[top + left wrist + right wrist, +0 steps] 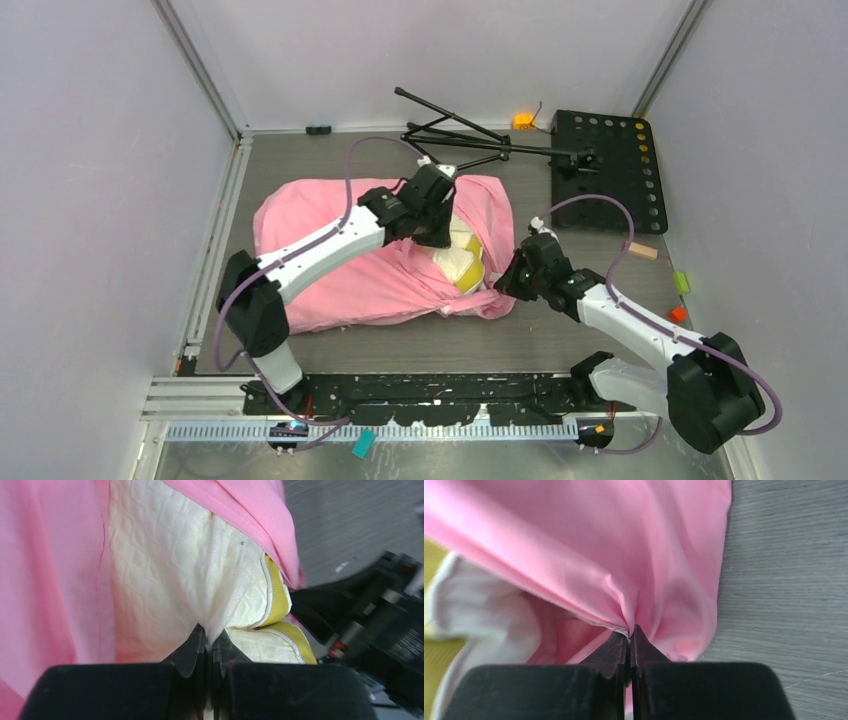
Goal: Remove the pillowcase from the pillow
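On the dark table [560, 340] of a grey-walled cell, left gripper [206, 642] nipped tight on a fold of the cream quilted pillow [170, 575] peeking from the pink pillowcase [330, 270] at centre, right gripper [629, 632] clamped on that cover's edge, best drawn steadily apart.

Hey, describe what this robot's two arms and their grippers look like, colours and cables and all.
The left arm and right arm both have white tubular links between chunky black joint housings. A lavender cable loops along each. The left gripper and right gripper are matte black, each with two fingers tapering to pointed wedge tips.
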Tool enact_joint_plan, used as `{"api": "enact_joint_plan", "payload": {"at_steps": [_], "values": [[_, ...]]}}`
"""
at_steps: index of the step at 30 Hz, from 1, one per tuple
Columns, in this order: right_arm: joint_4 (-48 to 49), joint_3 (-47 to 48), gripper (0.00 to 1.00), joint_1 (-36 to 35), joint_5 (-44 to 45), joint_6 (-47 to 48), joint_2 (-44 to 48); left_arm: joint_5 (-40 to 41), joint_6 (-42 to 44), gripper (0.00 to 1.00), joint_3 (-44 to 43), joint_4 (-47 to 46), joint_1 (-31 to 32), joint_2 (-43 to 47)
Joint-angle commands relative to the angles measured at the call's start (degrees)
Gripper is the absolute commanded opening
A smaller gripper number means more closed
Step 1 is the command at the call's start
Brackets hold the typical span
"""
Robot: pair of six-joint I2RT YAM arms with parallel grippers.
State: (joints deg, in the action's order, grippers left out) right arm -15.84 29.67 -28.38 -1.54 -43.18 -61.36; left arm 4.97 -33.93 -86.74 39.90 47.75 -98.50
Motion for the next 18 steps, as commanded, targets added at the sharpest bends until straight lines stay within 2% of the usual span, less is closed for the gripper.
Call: {"api": "enact_joint_plan", "payload": {"at_steps": [1,4,8,12,15,18], "values": [[-1.0,3.9,0.08,0.3,4.8,2.9,-3.9,-10.9,0.8,0.00,-1.3,-2.5,-0.9,9.0],[-0.4,8.3,0.17,0.3,6.7,3.9,-7.1,-15.5,1.3,0.00,-0.2,0.7,-0.9,12.8],[0.0,14.4,0.42,0.4,8.7,5.7,-11.0,-19.8,2.4,0.00,4.5,2.6,-0.9,19.2],[1.4,18.2,0.62,0.4,8.3,8.0,-10.7,-17.2,3.5,0.00,9.6,4.6,-0.9,23.7],[5.0,18.2,0.67,0.4,6.2,10.9,-8.9,-18.0,3.9,0.00,12.7,4.3,-0.9,25.2],[7.5,18.2,0.65,0.4,3.3,13.4,-7.6,-19.5,4.4,0.00,14.9,3.2,-0.9,26.3]]}}
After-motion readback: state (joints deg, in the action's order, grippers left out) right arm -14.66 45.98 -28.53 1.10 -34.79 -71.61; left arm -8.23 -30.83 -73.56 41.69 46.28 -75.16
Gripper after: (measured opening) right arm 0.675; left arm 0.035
